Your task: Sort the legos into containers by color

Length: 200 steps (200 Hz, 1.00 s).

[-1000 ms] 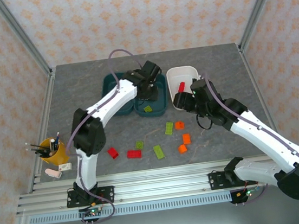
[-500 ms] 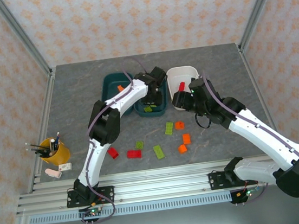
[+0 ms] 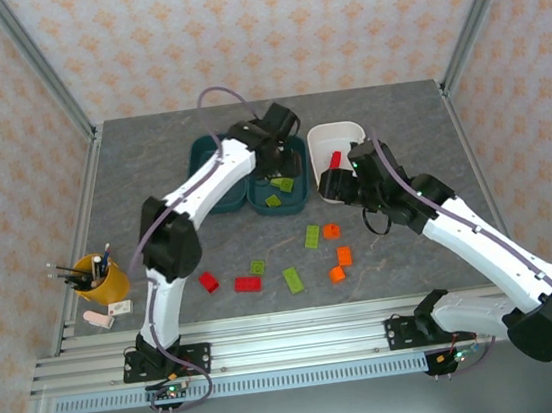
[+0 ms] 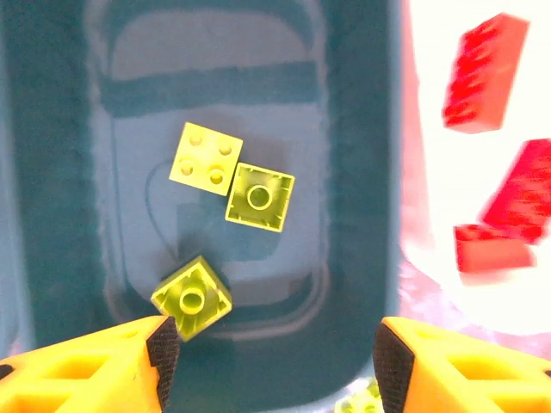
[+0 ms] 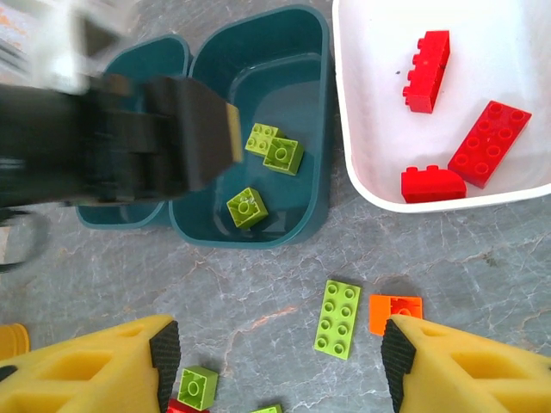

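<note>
Over the middle teal tub point(image 3: 296, 207) hangs the left gripper point(image 4: 271, 366), its jaws about half apart with nothing between them. Inside that tub lie three olive-green bricks point(image 4: 260, 196): two touch each other near its middle, and one sits alone by its near wall. Just right of the tub, the white tub point(image 5: 379, 103) holds three red bricks point(image 5: 489, 142). Just left of it sits the second teal tub point(image 5: 164, 56). The right gripper point(image 5: 275, 370) hovers over the white tub's near left part, jaws parted and empty. Nearer the arm bases than the tub, loose legos point(image 3: 293, 280) lie scattered on the table point(image 3: 148, 152): two red, three green, three orange
</note>
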Tool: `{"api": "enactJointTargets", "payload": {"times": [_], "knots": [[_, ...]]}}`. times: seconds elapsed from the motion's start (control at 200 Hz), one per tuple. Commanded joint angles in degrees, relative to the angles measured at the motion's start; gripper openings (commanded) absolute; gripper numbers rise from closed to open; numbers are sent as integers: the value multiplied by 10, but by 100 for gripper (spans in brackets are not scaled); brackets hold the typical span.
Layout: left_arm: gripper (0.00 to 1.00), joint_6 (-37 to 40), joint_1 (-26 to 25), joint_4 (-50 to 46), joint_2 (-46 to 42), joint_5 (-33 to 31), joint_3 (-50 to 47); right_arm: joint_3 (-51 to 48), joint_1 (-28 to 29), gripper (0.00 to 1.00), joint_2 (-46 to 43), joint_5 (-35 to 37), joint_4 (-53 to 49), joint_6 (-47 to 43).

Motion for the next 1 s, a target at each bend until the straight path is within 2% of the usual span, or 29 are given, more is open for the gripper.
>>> {"api": "enactJointTargets", "payload": {"times": [0.0, 0.315, 0.47, 0.625, 0.711, 0.811, 0.996], "knots": [[66, -40, 7, -10, -107, -47, -48, 28, 5, 65, 9, 4, -48, -37], [70, -104, 18, 17, -411, -125, -307, 49, 95, 65, 39, 45, -76, -55], [70, -159, 18, -20, -543, -173, -418, 81, 172, 65, 108, 63, -77, -63], [71, -228, 17, -84, -674, -243, -496, 142, 283, 66, 225, 62, -71, -95], [71, -265, 17, -133, -738, -282, -516, 200, 327, 67, 311, 36, -71, -127], [71, -284, 17, -176, -794, -307, -522, 284, 355, 69, 420, 7, -80, -147], [72, -299, 17, -239, -843, -344, -498, 377, 370, 72, 550, -26, -59, -141]]}}
